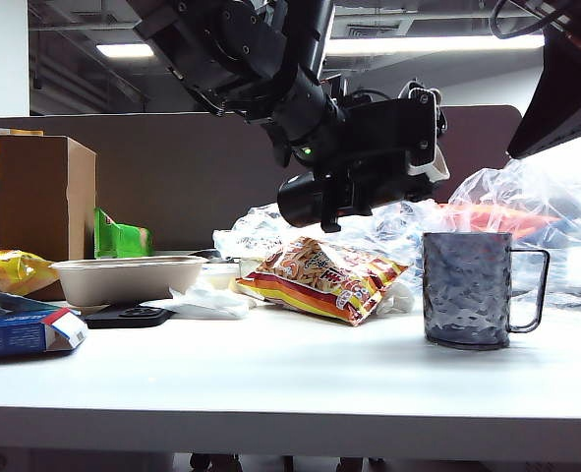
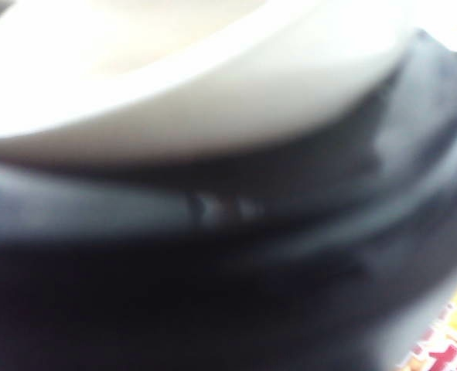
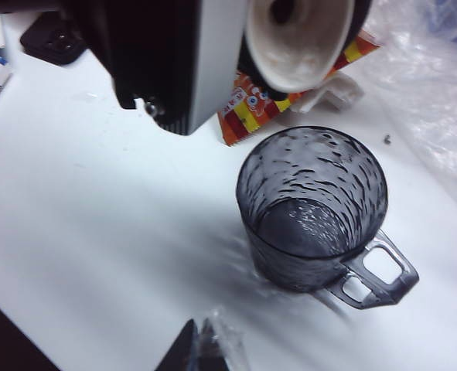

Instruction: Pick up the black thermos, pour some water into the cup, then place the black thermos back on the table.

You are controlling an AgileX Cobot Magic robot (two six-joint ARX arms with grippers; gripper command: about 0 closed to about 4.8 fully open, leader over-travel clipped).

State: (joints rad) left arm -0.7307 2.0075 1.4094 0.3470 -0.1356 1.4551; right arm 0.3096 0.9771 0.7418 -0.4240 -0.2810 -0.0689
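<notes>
White table (image 1: 300,379) edge, cup (image 1: 467,289), snack bag (image 1: 319,278) behind — left hand (image 1: 369,167), right hand (image 3: 201,348).

The left arm reaches down from upper left, its wrist rolled sideways, the left tool (image 1: 369,162) clamped around a load held high. The right tool (image 3: 201,348), jaws closed, hangs at lower frame in its wrist view.
</notes>
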